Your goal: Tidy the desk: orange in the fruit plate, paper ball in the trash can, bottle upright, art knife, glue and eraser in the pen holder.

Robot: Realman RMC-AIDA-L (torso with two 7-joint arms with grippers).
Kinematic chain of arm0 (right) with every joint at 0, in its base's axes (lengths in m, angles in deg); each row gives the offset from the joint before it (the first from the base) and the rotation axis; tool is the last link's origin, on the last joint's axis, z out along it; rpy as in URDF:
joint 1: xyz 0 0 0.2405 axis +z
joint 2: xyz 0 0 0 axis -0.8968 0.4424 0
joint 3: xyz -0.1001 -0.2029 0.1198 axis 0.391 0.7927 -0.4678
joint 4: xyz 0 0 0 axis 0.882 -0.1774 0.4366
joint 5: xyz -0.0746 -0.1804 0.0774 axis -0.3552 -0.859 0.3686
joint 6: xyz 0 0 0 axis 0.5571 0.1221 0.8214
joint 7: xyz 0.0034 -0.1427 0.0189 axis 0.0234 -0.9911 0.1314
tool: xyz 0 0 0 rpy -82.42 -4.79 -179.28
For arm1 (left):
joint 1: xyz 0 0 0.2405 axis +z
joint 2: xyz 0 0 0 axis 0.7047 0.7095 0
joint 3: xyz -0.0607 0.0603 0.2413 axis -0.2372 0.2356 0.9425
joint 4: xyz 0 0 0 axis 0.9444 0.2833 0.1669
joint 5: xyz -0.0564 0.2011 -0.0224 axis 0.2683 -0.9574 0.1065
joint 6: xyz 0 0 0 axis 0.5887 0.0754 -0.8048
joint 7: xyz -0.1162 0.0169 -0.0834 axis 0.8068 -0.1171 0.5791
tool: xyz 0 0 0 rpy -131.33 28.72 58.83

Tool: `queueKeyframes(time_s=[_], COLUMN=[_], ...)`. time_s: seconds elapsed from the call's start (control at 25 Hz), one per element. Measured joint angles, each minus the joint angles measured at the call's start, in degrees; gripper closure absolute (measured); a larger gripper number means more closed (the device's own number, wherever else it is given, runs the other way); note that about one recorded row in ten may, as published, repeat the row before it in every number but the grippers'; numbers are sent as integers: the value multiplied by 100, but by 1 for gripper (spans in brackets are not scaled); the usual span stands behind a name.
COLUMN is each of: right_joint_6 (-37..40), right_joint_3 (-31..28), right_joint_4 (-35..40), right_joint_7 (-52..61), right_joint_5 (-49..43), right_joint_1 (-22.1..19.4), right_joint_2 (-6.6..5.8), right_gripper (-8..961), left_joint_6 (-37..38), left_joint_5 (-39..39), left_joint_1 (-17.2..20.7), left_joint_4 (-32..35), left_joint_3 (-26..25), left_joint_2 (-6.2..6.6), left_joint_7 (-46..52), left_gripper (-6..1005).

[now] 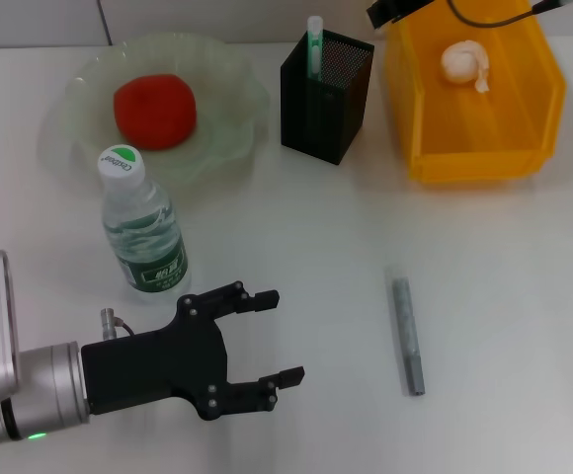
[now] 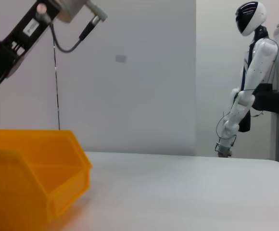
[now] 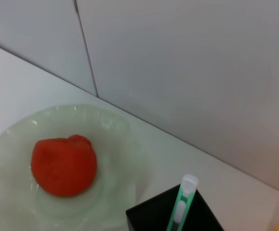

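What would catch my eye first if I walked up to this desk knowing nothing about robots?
Probably the bright yellow bin at the far right, with a crumpled paper ball inside, and the red-orange fruit sitting in the pale green plate at the far left. Up close, the left gripper hovers with open fingers near an upright water bottle, while a grey stick lies alone on the white desk.

orange point(image 1: 154, 110): red-orange
fruit plate point(image 1: 229, 76): pale translucent green
pen holder point(image 1: 326, 95): black mesh
trash can point(image 1: 484, 133): bright yellow
bottle point(image 1: 144, 227): clear, dark green label, apparently green-and-white cap
glue point(image 1: 407, 334): grey
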Motion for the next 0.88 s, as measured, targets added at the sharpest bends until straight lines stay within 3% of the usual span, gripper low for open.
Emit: queueKeyframes(time_s=[0.16,0.36,0.88], right_joint_6=[-660,-1170,-1126], right_joint_3=[1,13,13], right_joint_4=[-956,-1601,-1539], right_joint_7=[-568,-862,-973], right_joint_5=[42,49,54], right_joint_1=[223,476,535], right_joint_2=[37,90,102], right_gripper=[724,705,656], left_joint_6=[-32,-25,-39], left_joint_5=[-21,-3,1], left_joint_1=[-31,-30,-26], left_joint_4=[0,0,-9], left_joint_3=[8,8,7], left_joint_2=[0,0,0], left_joint_7=[43,46,54], left_gripper=[186,186,186])
